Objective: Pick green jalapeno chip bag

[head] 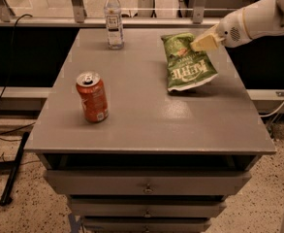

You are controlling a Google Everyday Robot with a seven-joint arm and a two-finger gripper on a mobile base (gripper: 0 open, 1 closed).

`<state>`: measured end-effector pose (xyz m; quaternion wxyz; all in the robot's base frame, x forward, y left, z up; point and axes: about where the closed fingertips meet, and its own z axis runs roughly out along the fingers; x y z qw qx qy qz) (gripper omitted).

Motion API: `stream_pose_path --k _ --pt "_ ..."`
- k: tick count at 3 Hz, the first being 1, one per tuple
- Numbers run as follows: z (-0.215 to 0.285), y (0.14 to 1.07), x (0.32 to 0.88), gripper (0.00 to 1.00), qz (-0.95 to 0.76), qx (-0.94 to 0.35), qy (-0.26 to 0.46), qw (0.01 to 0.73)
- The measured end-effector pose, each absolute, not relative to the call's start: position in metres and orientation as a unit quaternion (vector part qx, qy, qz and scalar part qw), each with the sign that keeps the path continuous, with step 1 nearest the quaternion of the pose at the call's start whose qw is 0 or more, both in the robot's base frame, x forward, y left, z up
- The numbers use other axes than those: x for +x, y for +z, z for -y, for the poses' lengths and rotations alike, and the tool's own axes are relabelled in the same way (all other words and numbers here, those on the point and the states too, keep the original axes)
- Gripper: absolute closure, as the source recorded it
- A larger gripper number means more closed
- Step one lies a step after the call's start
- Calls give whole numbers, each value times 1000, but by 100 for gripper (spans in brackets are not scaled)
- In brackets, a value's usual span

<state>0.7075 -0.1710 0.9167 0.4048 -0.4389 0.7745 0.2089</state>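
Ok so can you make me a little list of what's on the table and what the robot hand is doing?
gripper: far right of the table, at the bag's top corner, jaws shut on it
green jalapeno chip bag: far right side, tilted up, held by its top corner, shadow under its lower edge
orange can: upright, near left side, untouched
water bottle: upright, at the far edge, left of the bag
table: grey top, with drawers below
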Motion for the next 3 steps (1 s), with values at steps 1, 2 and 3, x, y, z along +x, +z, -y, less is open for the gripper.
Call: stream_pose_path --k 1,2,3 --pt "168 953 690 100 -752 -434 231 438" --pt "169 991 675 100 -731 -431 247 467" --pt "168 992 675 100 -731 -430 249 468"
